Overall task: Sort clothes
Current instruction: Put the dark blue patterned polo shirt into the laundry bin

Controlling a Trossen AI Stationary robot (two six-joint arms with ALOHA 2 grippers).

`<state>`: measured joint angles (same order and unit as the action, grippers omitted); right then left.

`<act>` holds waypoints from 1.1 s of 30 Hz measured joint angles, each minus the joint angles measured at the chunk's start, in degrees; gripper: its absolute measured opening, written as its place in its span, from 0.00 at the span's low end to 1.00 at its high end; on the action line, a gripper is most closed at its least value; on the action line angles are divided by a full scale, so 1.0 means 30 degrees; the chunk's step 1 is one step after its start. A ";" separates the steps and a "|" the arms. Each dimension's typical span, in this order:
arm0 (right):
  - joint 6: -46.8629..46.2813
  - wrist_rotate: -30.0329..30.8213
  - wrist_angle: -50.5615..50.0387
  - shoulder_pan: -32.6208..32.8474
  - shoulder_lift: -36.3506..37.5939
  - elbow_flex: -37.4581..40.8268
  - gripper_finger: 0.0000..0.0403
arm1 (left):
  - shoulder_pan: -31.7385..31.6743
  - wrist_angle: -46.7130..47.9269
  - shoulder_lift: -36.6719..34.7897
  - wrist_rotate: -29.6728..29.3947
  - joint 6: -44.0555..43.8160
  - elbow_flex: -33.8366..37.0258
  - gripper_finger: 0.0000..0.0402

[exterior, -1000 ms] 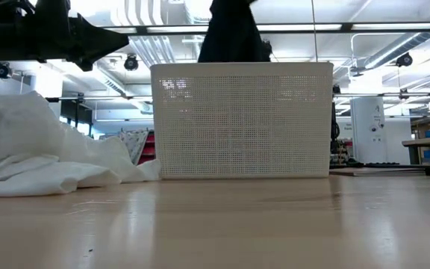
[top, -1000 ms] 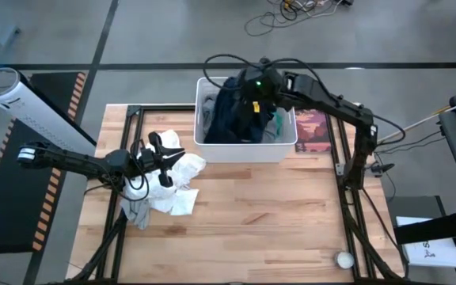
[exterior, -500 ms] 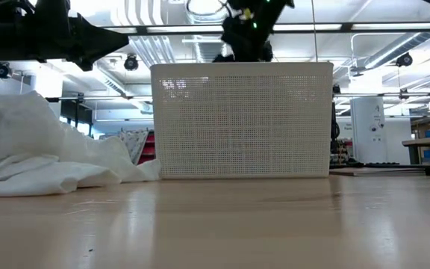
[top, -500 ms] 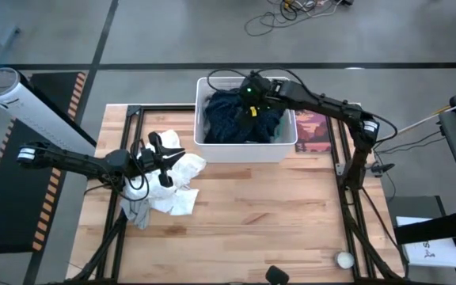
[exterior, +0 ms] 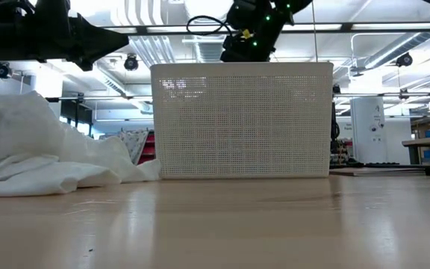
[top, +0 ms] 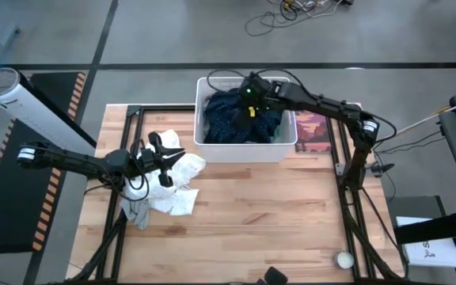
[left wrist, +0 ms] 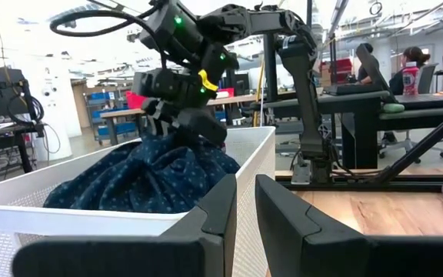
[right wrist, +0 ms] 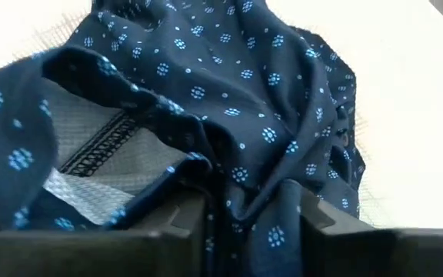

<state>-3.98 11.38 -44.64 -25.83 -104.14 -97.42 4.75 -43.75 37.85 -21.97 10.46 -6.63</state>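
Observation:
A white plastic basket stands at the table's far middle. The dark navy dotted garment lies heaped in it. My right gripper reaches down into the basket from the right and is opening on this garment. A pale grey patterned cloth shows under the navy folds. White clothes lie in a pile on the table's left part, with a grey piece at its near end. My left gripper hovers above this pile, shut and empty, pointing at the basket. My right gripper has a raised fold of the navy dotted garment between its two fingers, at the top of the heap. The fingers come from above, slanting down into the basket. The rest of the garment lies slack on the clothes in the basket.
A red picture book lies on the table right of the basket. A small round thing sits near the table's near right corner. A white tube stands off the table's left side. People sit at desks far behind.
My right gripper has gone down into the basket with the navy dotted garment. A second ago the garment hung lifted above the basket's rim. Now it lies heaped and spread inside the basket.

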 joint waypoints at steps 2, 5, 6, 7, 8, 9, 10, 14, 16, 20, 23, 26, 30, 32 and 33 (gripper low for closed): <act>-0.0006 -0.0007 -0.0183 0.0024 -0.0007 -0.0335 0.28 | 0.0000 -0.0007 0.0000 -0.0003 0.0000 0.0000 0.09; -0.0192 0.0007 -0.0215 0.0100 -0.0007 -0.1391 0.40 | 0.0000 -0.0007 0.0000 -0.0003 0.0007 0.0000 0.09; -0.0306 0.0001 -0.0213 0.0110 -0.0007 -0.1881 0.44 | 0.0000 -0.0004 0.0000 0.0001 0.0052 0.0000 0.09; -0.0439 0.0001 -0.0295 0.0111 -0.0007 -0.2338 0.47 | 0.0000 0.0000 0.0000 -0.0003 0.0167 0.0000 0.09; -0.0608 -0.0007 -0.0404 0.0128 -0.0007 -0.2823 0.51 | 0.0000 -0.0002 0.0000 -0.0003 0.0228 0.0000 0.09; -0.0748 -0.0007 -0.0460 0.0133 -0.0007 -0.3280 0.55 | 0.0000 -0.0007 0.0000 -0.0003 0.0241 0.0000 0.09; -0.0827 0.0000 -0.0489 0.0139 -0.0007 -0.3730 0.58 | 0.0000 -0.0001 0.0000 -0.0003 0.0254 0.0000 0.09; -0.1268 -0.0432 -0.1424 0.0148 0.0000 -0.5489 0.67 | 0.0000 -0.0004 0.0000 -0.0003 0.0284 0.0000 0.09; -0.1859 -0.0736 -0.1839 0.0148 0.0019 -0.6073 0.67 | 0.0000 0.0000 0.0000 -0.0003 0.0284 0.0000 0.09; -0.1695 -0.0976 -0.3173 0.0162 0.0029 -0.6407 0.55 | 0.0000 0.0000 0.0000 -0.0003 0.0278 0.0000 0.09; -0.0921 -0.0984 -0.3888 0.0148 0.0029 -0.6185 0.38 | 0.0000 0.0000 0.0000 -0.0003 0.0243 0.0000 0.09; -0.0460 -0.0967 -0.4452 0.0228 0.0011 -0.5895 0.25 | 0.0000 0.0000 0.0000 -0.0003 0.0227 0.0000 0.09; -0.0150 -0.1020 -0.4760 0.0410 0.0000 -0.5890 0.22 | 0.0000 0.0000 0.0000 -0.0003 0.0247 0.0000 0.09; 0.0050 -0.1165 -0.4907 0.0496 0.0000 -0.5959 0.27 | 0.0000 0.0000 0.0000 -0.0003 0.0277 0.0000 0.09; 0.0054 -0.1180 -0.5083 0.0523 -0.0007 -0.6082 0.30 | 0.0000 0.0000 0.0000 -0.0003 0.0277 0.0000 0.09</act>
<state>-3.81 7.84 -59.89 -24.26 -104.16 -115.67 4.75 -43.75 37.85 -21.98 11.29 -6.63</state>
